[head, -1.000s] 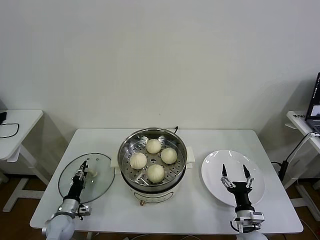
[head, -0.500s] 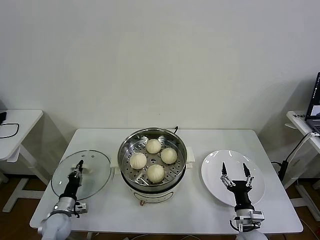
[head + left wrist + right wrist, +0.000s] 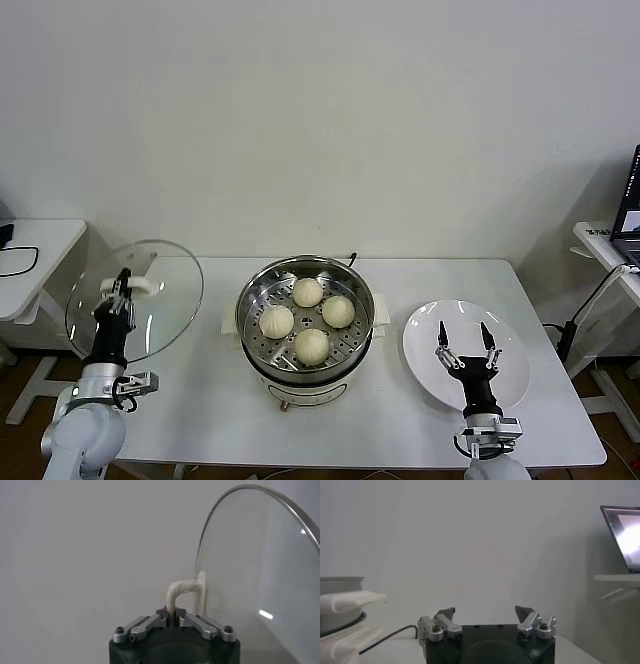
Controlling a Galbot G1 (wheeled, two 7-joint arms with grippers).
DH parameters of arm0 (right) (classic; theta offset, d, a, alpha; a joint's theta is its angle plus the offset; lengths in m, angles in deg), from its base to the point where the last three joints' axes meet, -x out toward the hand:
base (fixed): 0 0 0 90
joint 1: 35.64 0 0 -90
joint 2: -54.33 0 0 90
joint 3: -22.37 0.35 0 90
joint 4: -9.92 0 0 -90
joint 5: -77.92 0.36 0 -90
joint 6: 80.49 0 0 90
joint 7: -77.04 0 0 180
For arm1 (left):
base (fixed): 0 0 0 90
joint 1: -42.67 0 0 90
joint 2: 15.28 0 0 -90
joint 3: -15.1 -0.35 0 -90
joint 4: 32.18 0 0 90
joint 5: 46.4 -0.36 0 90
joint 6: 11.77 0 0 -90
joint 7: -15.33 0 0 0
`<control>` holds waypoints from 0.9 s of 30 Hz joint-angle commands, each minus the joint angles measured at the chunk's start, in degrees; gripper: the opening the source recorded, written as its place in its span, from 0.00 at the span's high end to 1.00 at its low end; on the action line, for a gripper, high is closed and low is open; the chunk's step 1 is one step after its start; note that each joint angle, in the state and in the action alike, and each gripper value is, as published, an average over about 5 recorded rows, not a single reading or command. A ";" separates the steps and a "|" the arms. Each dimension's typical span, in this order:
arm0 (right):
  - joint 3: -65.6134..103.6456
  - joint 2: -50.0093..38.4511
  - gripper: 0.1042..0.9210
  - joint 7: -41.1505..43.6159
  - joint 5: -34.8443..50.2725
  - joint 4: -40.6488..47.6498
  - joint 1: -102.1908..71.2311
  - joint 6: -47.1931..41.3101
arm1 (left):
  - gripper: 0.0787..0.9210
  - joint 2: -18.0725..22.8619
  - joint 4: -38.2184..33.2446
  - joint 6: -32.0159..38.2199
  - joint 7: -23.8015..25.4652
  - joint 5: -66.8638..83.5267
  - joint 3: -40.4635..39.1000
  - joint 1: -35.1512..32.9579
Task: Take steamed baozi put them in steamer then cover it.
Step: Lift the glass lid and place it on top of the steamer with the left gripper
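At the left edge of the counter (image 3: 200, 400), the left gripper (image 3: 116, 290) is holding the lid (image 3: 135, 300) up in the air, tilted nearly on edge, its jaws pinching the white handle (image 3: 184, 592). In the middle of the counter the steamer (image 3: 305, 318) is sitting uncovered, with four buns (image 3: 308, 319) lying on its perforated tray. To the right, the right gripper (image 3: 463, 338) is hovering over the white plate (image 3: 425, 340), fingers spread wide and gripping nothing
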 commanded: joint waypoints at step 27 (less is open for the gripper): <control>0.49 3.75 0.12 -1.67 -2.64 5.35 3.26 -1.28 | 0.87 16.28 -5.73 -28.12 24.34 -26.93 -43.83 11.33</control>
